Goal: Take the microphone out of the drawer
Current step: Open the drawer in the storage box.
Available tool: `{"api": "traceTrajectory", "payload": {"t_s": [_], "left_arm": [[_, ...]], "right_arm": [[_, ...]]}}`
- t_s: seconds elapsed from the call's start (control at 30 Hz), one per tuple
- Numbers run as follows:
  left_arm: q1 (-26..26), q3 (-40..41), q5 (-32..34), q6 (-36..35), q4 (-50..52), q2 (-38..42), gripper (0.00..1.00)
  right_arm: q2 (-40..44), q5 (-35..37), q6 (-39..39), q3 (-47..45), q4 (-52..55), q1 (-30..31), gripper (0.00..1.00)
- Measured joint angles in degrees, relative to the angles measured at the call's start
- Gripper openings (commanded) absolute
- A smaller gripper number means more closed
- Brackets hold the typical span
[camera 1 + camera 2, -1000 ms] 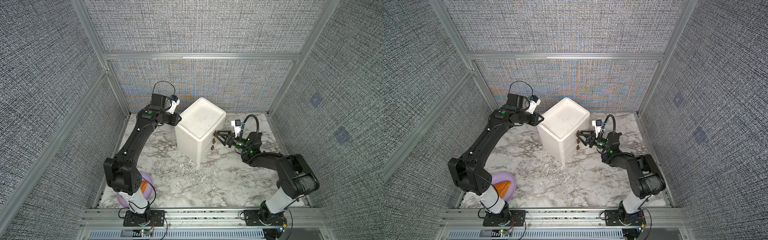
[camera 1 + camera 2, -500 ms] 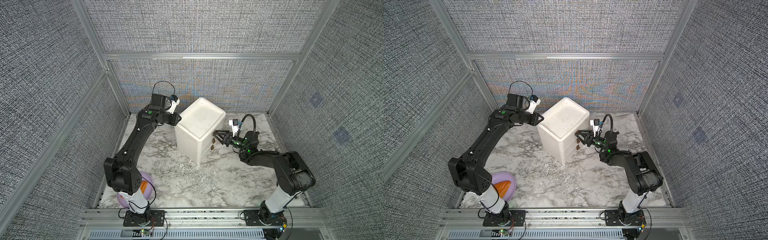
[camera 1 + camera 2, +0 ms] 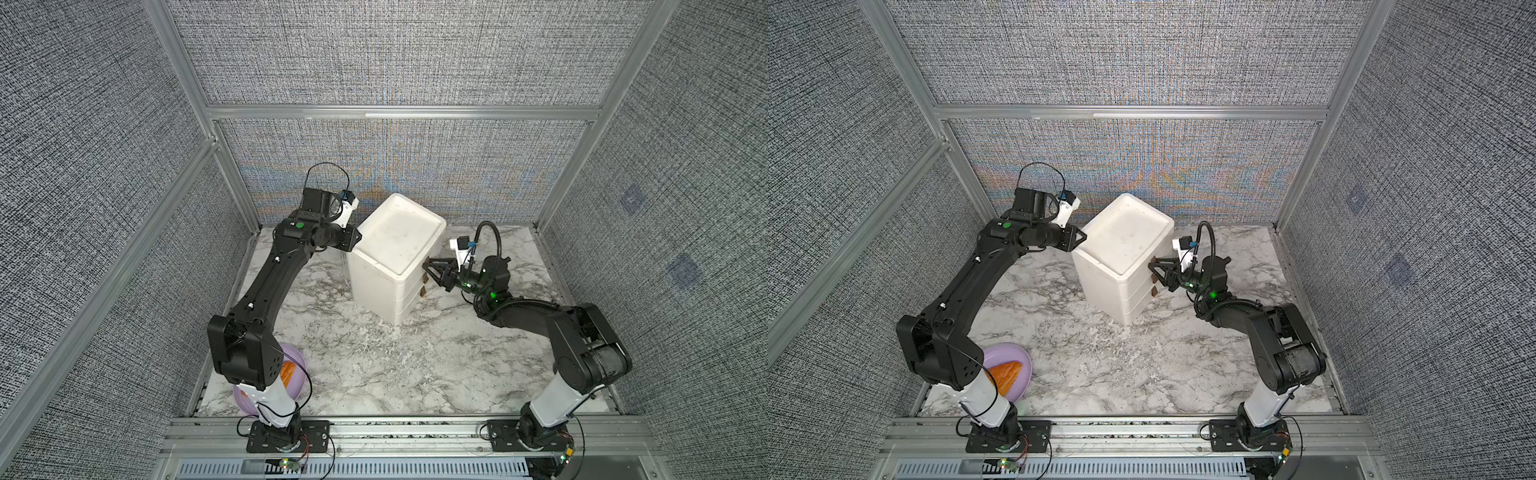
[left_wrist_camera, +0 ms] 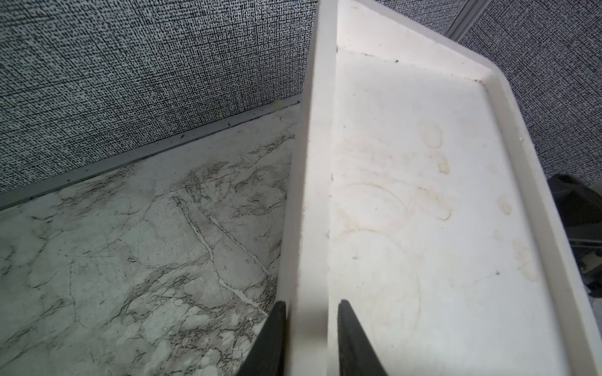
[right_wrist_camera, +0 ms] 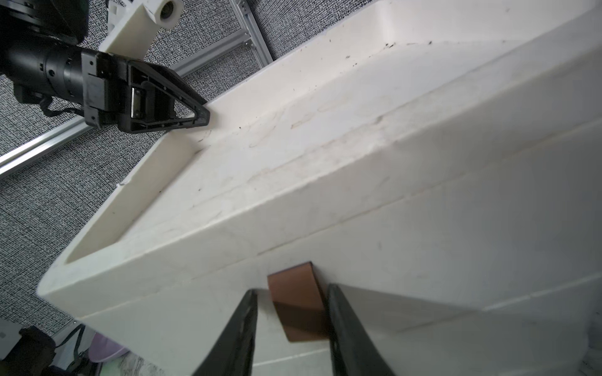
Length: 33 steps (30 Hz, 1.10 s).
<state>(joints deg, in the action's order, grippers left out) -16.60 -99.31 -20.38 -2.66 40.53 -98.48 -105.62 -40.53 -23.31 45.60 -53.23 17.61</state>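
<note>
Right pincer (image 5: 291,289) closer, brown drawer tab (image 5: 294,304) between jaws

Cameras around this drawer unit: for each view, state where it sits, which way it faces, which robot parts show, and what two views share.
Top views: high in front, looking down at the marble table and white drawer unit; left arm and right arm show whole.
Left wrist: on the left arm, looking along the left gripper, shut on the unit's top rim.
Right wrist: on the right arm, facing the unit's front; right gripper straddles the brown handle.
Shared: both wrist views show the unit's top tray.
</note>
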Motion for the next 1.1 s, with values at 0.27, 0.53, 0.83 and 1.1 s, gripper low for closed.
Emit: {"api": "traceTrajectory", "payload": {"t_s": [0.27, 0.53, 0.83, 1.1], "left_arm": [[0.15, 0.0, 0.72, -0.35, 0.17, 0.02, 0.29], [0.15, 0.81, 0.9, -0.37, -0.46, 0.48, 0.29], [0.11, 0.98, 1.4, -0.33, -0.76, 0.57, 0.28], [0.09, 0.98, 1.57, -0.33, -0.76, 0.57, 0.28]], "right_arm": [[-0.55, -0.66, 4.33, 3.1, 5.64, 0.0, 0.12], [0.63, -0.48, 7.37, 3.74, 9.57, 0.0, 0.0], [3.65, -1.38, 8.24, 1.75, 11.58, -1.51, 0.0], [8.98, -1.14, 8.68, -3.23, 12.87, -3.26, 0.0]]}}
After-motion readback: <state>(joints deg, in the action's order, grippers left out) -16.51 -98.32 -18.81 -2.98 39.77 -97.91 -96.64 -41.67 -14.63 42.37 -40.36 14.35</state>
